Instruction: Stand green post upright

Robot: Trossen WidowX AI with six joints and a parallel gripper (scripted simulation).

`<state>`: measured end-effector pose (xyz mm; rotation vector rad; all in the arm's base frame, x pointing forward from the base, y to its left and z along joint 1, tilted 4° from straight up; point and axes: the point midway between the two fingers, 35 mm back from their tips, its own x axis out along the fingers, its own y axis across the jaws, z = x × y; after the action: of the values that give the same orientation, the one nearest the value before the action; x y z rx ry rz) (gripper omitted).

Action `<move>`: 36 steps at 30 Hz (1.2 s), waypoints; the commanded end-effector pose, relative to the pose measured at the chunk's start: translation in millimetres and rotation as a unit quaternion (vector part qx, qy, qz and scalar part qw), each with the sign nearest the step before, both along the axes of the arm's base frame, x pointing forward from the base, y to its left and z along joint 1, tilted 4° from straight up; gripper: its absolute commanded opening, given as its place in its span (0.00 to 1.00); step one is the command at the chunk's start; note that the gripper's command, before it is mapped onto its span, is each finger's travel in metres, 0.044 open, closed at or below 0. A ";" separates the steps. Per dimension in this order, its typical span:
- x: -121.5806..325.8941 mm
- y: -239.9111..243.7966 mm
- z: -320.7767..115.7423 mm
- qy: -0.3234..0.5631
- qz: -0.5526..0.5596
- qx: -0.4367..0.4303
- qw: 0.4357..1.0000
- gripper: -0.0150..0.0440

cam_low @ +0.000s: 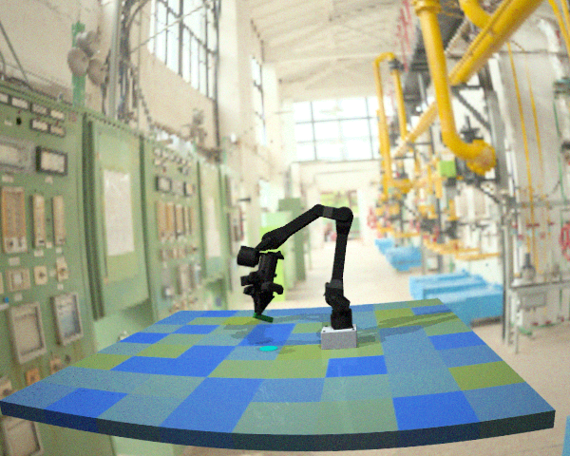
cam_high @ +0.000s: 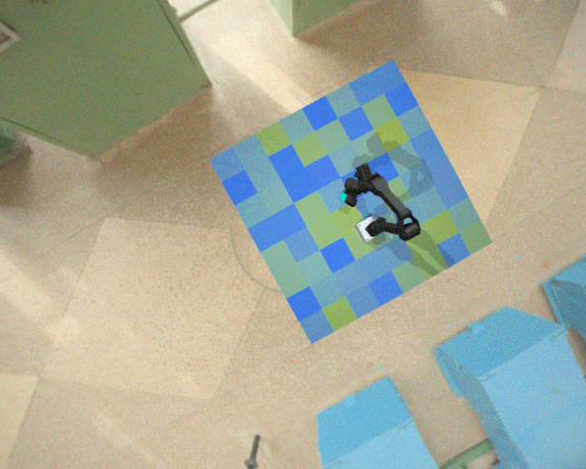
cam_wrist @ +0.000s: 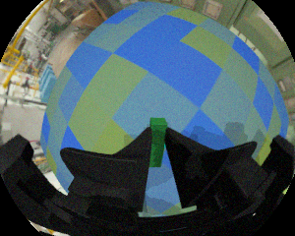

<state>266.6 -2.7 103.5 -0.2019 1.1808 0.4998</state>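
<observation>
The green post (cam_low: 263, 317) (cam_wrist: 157, 143) is held in the air above the checkered table, its long side nearly level, with its right end slightly lower in the exterior view. My gripper (cam_low: 258, 313) (cam_wrist: 157, 132) is shut on the post and points down at a slant. In the top view the post and fingertips are hidden under the gripper body. The cyan circle (cam_high: 343, 197) (cam_low: 268, 348) lies flat on the table, partly covered by the gripper in the top view. In the wrist view it is almost wholly hidden behind the post and finger.
The arm's pale base (cam_high: 365, 229) (cam_low: 338, 337) stands on the checkered table (cam_high: 303, 303) (cam_low: 324, 414), to the right of the circle in the exterior view. The arm arches up from it and casts shadows on the table. Green cabinets and blue blocks are beyond the table.
</observation>
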 end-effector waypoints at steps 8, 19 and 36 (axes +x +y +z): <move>1.5 -1.2 -2.6 -0.033 -0.005 0.031 0.999 0.29; 3.4 -3.3 -4.1 -0.064 -0.011 0.058 0.996 0.29; 5.0 -7.0 -4.7 -0.114 -0.018 0.095 0.989 0.29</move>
<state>272.6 -9.7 98.9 -0.0771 0.9339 0.5328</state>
